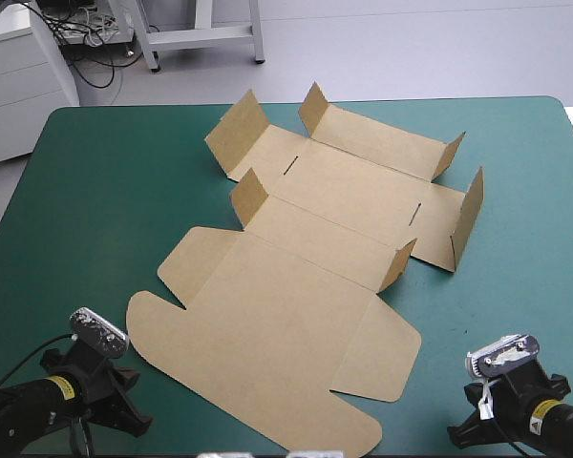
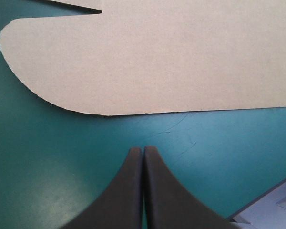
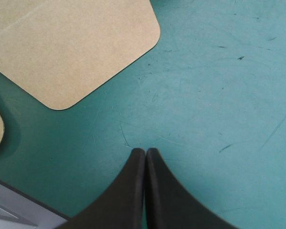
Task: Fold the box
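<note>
Box (image 1: pixel 306 277), a cut sheet of brown board, lies mid-table on the teal-green cover (image 1: pixel 95 210), mostly flat. Its large panel with rounded corners points to the near edge. On the far panels the short side flaps stand raised.

Left gripper (image 2: pixel 143 149), two broad black fin-shaped fingers: sits at the near left of the table. The box's rounded near edge lies ahead of its tips and apart from them, with bare cover between. Fingers pressed together into one pointed arch, holding nothing.

Right gripper (image 3: pixel 145 150), same build: sits at the near right. A rounded box corner lies ahead and off to one side, not touching. Fingers also closed tip to tip, holding nothing, over bare cover.
</note>
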Controlling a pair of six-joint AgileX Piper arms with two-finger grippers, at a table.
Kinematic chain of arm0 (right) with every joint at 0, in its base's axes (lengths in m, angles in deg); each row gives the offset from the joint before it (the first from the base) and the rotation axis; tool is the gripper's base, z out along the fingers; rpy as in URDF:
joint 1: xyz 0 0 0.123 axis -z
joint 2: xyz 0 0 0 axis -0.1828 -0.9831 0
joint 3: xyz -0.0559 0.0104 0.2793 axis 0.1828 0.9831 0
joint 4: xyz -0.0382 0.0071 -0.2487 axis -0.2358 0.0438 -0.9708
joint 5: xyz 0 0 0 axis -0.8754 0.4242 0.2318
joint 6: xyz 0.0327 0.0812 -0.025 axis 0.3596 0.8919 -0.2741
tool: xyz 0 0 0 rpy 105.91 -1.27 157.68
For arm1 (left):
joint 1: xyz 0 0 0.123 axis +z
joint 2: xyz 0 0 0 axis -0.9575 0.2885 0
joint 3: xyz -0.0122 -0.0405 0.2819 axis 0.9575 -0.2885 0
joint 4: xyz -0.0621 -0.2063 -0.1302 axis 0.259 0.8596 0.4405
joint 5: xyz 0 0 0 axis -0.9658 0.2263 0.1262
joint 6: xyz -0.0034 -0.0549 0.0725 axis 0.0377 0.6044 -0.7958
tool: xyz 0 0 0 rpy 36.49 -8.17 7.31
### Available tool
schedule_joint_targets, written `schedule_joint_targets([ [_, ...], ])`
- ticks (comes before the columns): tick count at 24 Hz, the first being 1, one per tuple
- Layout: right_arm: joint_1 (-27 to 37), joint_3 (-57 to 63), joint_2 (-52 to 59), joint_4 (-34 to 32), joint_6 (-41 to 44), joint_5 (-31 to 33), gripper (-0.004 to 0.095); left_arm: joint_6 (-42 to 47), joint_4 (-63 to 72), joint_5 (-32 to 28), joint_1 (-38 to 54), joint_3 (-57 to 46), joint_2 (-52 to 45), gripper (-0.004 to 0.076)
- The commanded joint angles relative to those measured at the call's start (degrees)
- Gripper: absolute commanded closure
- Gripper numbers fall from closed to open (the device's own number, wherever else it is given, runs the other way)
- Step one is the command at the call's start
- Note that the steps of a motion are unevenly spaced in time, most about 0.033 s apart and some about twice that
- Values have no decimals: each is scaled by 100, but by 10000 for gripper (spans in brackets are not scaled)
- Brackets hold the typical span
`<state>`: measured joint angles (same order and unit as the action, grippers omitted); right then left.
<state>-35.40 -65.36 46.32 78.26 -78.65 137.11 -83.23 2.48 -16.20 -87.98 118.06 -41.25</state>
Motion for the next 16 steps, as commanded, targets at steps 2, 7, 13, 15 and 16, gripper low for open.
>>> schedule_joint_targets([
  [2,12,-147,-58,100,81,-297,931,-45,84,-220,-35,144,39,756],
  [7,12,-147,-58,139,-119,-297,931,-45,109,-214,-35,144,39,756],
  [13,12,-231,-58,85,-237,-477,868,-45,109,-250,-35,144,39,756],
  [15,12,-385,-58,158,-237,-644,649,-45,99,-258,-35,144,39,756],
  [16,12,-539,-69,205,-62,-656,433,-45,99,-258,-35,144,39,756],
])
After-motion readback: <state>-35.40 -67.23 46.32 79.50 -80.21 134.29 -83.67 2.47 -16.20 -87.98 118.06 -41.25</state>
